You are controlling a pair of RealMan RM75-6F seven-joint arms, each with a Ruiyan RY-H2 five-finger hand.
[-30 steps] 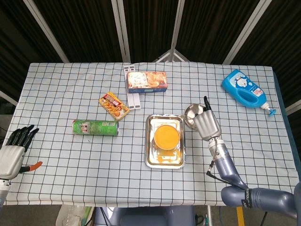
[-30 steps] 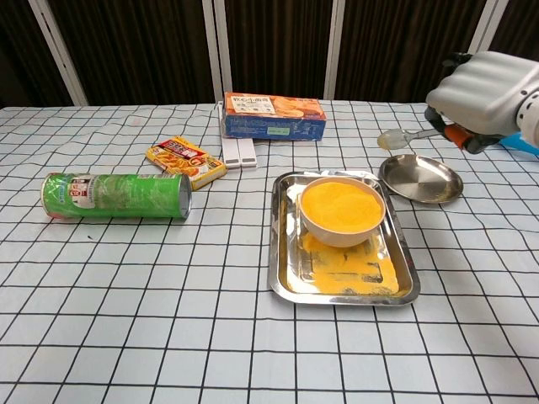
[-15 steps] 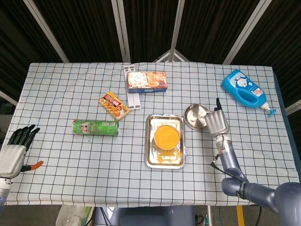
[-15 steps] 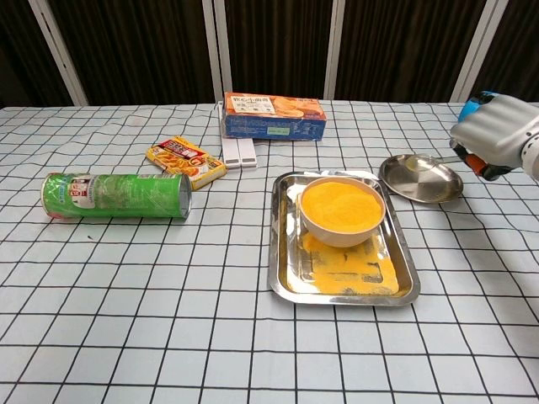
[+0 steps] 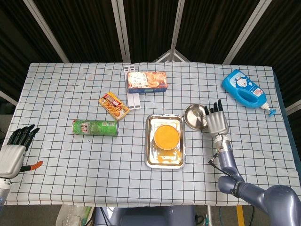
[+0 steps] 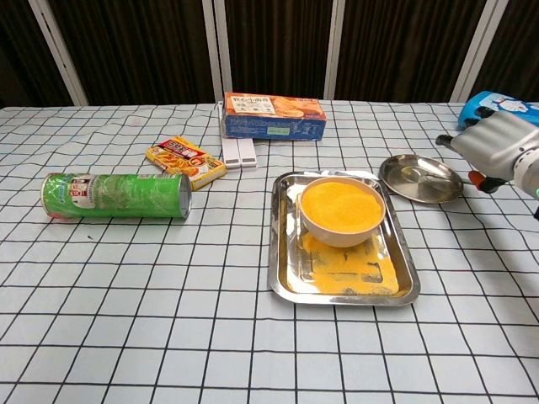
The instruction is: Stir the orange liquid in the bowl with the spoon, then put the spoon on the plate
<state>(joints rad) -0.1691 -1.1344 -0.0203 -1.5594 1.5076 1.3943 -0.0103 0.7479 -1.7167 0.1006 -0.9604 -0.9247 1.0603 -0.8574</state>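
Right hand: [image 5: 217, 122] fingers spread and holding nothing, seen just right of the plate [image 5: 196, 116]; beside its right rim in the chest view [image 6: 497, 145]
Left hand: [image 5: 14, 151] fingers spread, empty, far left of the plate, at the table's near left edge
Spoon: [image 6: 414, 173] laid inside the plate; only faintly made out
Bowl: [image 5: 167, 137] filled with orange liquid, set in a steel tray [image 5: 153, 159] just left of the plate
Blue bottle: [image 5: 245, 89] lying right of the plate, further back
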